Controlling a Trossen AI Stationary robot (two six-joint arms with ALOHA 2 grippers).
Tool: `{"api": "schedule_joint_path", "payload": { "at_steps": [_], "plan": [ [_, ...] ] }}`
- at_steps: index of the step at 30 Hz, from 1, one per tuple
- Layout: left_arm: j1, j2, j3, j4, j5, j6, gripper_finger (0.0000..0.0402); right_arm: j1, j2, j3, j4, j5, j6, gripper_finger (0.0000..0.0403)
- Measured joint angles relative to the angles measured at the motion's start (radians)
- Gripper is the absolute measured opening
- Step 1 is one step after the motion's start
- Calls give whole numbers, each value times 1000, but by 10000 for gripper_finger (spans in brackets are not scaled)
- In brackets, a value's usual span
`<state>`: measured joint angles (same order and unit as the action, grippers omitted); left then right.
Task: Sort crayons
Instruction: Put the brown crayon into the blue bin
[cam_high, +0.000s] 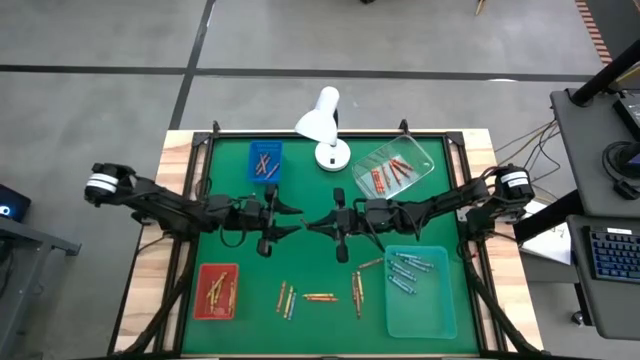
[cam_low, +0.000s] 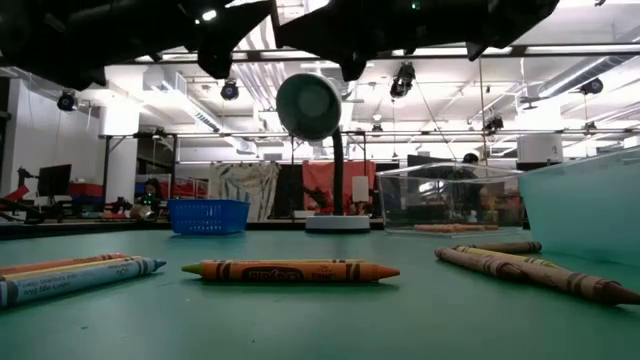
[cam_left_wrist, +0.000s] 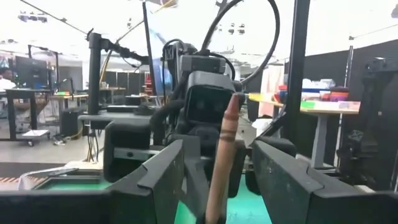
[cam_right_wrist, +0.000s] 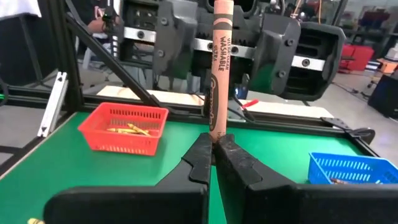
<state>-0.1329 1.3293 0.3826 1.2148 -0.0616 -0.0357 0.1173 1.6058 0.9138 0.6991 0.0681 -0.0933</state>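
You've got one brown paper-wrapped crayon (cam_right_wrist: 219, 74) standing upright, its lower end pinched between closed dark fingers, its "washable" label readable along the wrapper; it shows again (cam_left_wrist: 222, 163) tilted slightly between two spread fingers. On the green mat, loose crayons lie flat in a row (cam_high: 320, 297): an orange one (cam_low: 290, 270) lies crosswise, a blue-tipped one (cam_low: 75, 278) lies beside an orange-red one, brownish ones (cam_low: 530, 270) angle away. Others sit sorted: yellow-gold in the red tray (cam_high: 216, 291), light blue in the teal tray (cam_high: 408, 270), red in the clear tray (cam_high: 388, 174), brown in the blue tray (cam_high: 264, 164).
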Motion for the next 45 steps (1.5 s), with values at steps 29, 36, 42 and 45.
{"api": "schedule_joint_path", "payload": {
  "at_steps": [29,36,42,45],
  "plan": [
    [10,59,69,-79,-18,38,12,-6,-41,29,-108,110,42,121],
    [72,-174,116,-709,-309,7,4,-7,-106,154,-542,317,94,166],
    [260,-290,223,-1281,-480,-107,3,-7,-110,241,-756,379,121,173],
    [389,-297,248,-1397,-478,-139,3,-7,-111,245,-760,379,120,171]
  ]
}}
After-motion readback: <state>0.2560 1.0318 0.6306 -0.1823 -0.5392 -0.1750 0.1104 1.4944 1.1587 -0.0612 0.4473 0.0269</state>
